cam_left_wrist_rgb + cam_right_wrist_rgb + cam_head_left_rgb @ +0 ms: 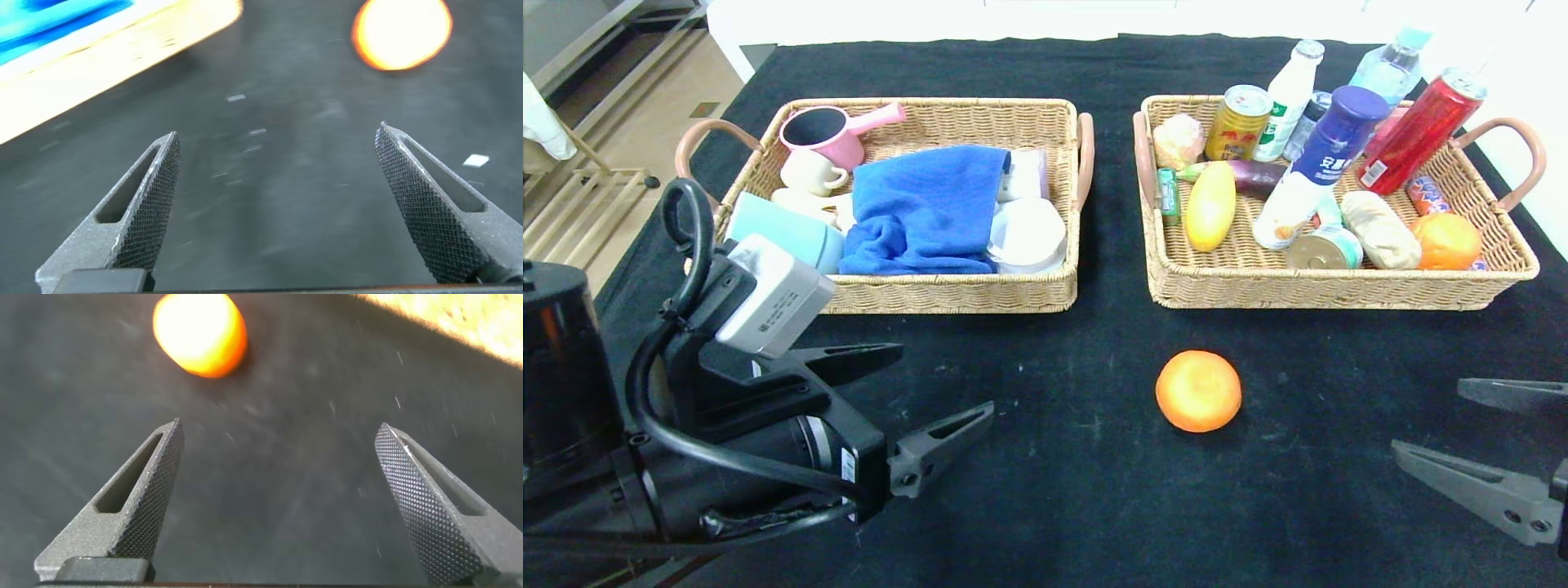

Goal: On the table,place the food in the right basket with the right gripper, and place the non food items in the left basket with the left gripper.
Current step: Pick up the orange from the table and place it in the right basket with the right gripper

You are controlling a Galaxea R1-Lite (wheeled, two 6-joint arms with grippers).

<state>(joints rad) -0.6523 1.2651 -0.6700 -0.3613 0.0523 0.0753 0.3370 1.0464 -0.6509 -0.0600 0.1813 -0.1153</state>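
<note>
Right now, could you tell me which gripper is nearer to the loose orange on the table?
Right, narrowly. The right gripper sits open beside the orange, toward the table's right edge; the left gripper, also open, is slightly farther off on the opposite side.

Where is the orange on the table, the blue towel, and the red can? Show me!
orange on the table (1198,390), head view, middle of the fruit.
blue towel (923,208), head view, middle of the cloth, in the left basket.
red can (1419,132), head view, middle of its side, in the right basket.

Fruit (1198,390) on table (1054,490), before right basket (1339,282).
</note>
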